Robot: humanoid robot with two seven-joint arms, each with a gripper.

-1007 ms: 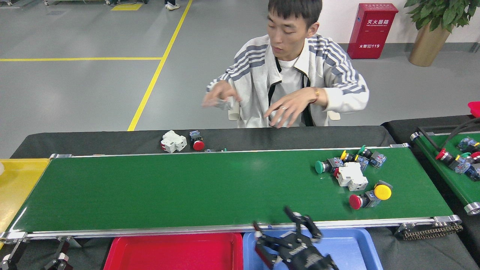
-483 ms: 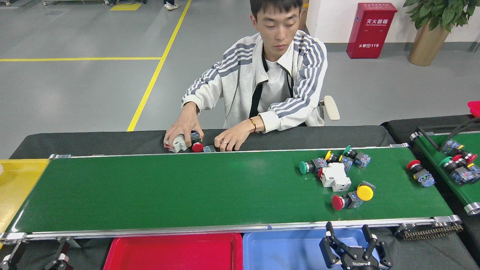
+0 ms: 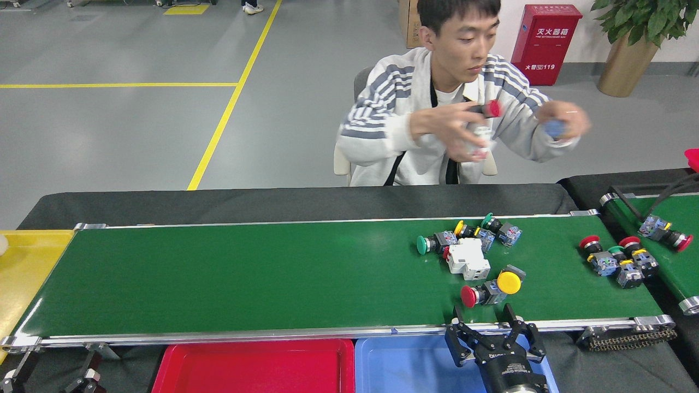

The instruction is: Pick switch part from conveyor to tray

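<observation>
Two black fingers of the right gripper (image 3: 485, 315) stand spread apart with nothing between them, their tips over the near rail of the conveyor (image 3: 246, 278), above the blue tray (image 3: 404, 365). Just beyond the tips, near the belt's near edge toward its right end, lie a red-capped switch part (image 3: 476, 295) and a yellow-capped switch part (image 3: 508, 280), touching. Farther in sits a white breaker block (image 3: 467, 258) against a cluster of green- and yellow-capped switches (image 3: 469, 234). Another small group of switches (image 3: 614, 259) rests at the belt's right end. A red tray (image 3: 256, 365) adjoins the blue one on its left, and a yellow tray (image 3: 22, 273) sits at the belt's left end. Behind the far edge a person (image 3: 437, 120) holds parts in both raised hands. The left gripper is partly in view at the bottom left.
</observation>
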